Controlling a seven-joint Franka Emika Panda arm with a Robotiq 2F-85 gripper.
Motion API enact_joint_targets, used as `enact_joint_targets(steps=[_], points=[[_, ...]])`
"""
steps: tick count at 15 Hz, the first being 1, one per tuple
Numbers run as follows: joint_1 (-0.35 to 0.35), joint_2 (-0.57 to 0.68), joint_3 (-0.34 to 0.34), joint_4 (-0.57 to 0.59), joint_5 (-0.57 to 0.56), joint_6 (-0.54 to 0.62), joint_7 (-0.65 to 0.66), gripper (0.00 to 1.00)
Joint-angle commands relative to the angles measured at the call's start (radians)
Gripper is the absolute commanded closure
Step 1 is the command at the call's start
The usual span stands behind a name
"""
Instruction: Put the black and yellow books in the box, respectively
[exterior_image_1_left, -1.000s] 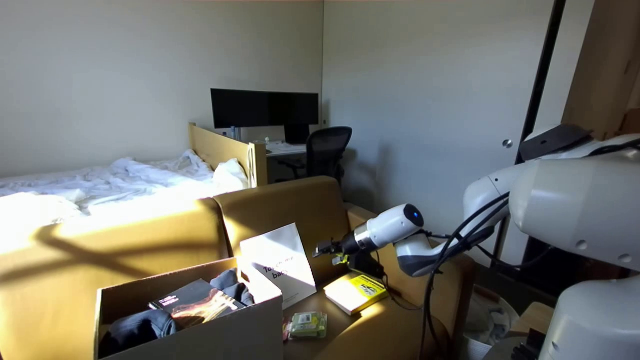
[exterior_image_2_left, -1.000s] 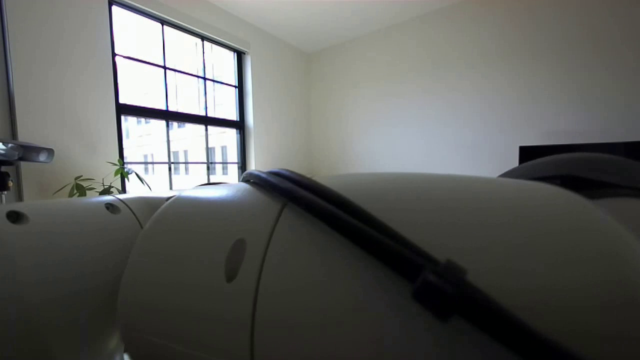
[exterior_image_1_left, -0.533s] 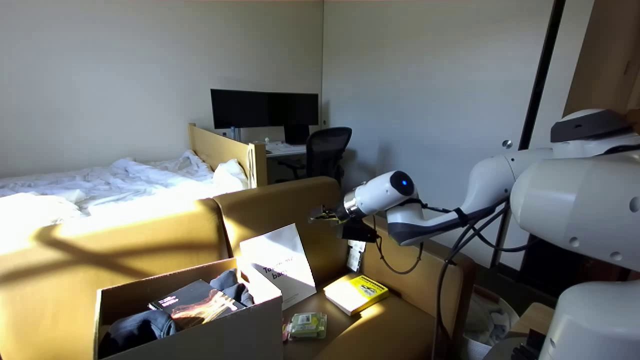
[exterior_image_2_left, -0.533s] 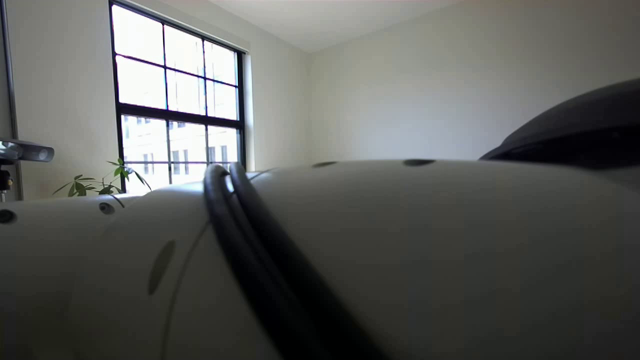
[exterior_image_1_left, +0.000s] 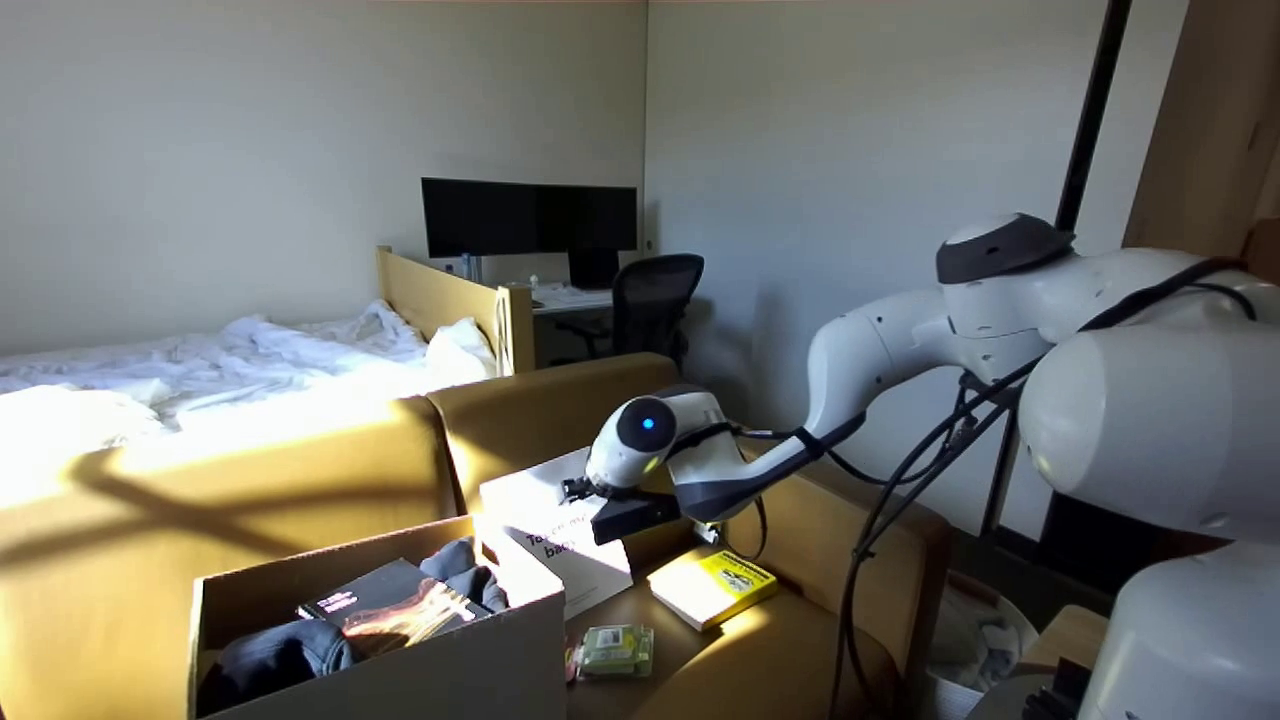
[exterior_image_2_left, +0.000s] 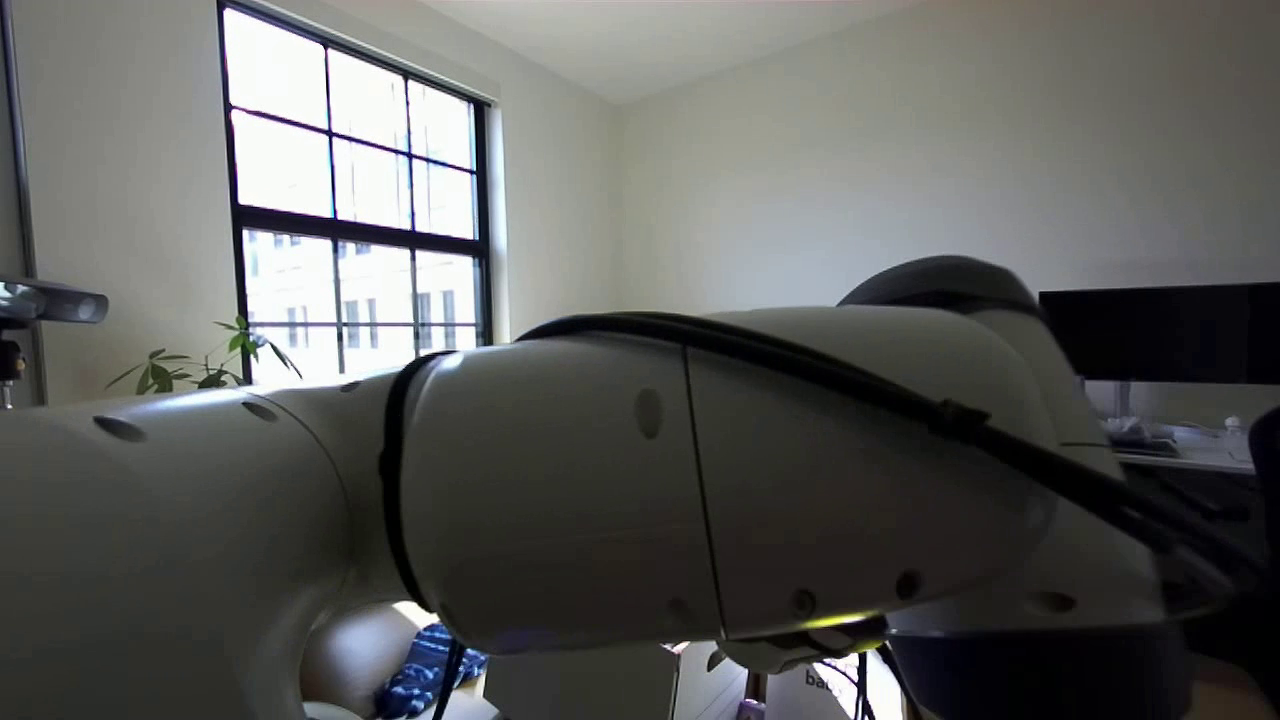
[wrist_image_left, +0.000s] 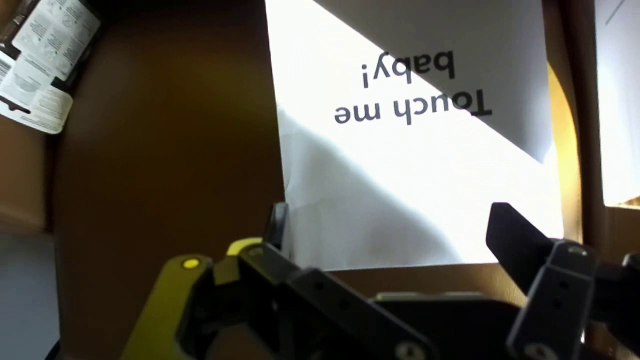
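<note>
Yellow and thick, the remaining book (exterior_image_1_left: 712, 588) lies flat on the sofa seat (exterior_image_1_left: 790, 655) in an exterior view. Expect a stiff, middling-heavy block, perhaps slick-covered; grip it spine to page edge, if the jaws span it, lest it fan open. At its ten o'clock hangs the gripper (wrist_image_left: 390, 215), jaws wide, holding nothing; at nine stands the box (exterior_image_1_left: 480, 665), the black book (exterior_image_1_left: 395, 605) inside.

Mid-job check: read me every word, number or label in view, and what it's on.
"Touch me baby!" on the white sheet, upside down in the wrist view.
Black book: lettering too small to read.
Yellow book: lettering too small.
Green pack: label too small.
White card: print too small.
</note>
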Motion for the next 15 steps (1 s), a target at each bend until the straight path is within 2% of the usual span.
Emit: enact_joint_targets(steps=[1, 7, 11, 13, 15], points=[[0.199, -0.101, -0.145, 0.082, 0.018, -0.139, 0.128, 0.0], [0.471, -0.264, -0.444, 0.107, 0.113, -0.374, 0.374, 0.0], [0.713, -0.335, -0.652, 0.158, 0.279, -0.497, 0.414, 0.0], [0.832, -0.333, -0.752, 0.201, 0.357, -0.557, 0.403, 0.0], [0.919, -0.319, -0.846, 0.222, 0.413, -0.62, 0.388, 0.0]])
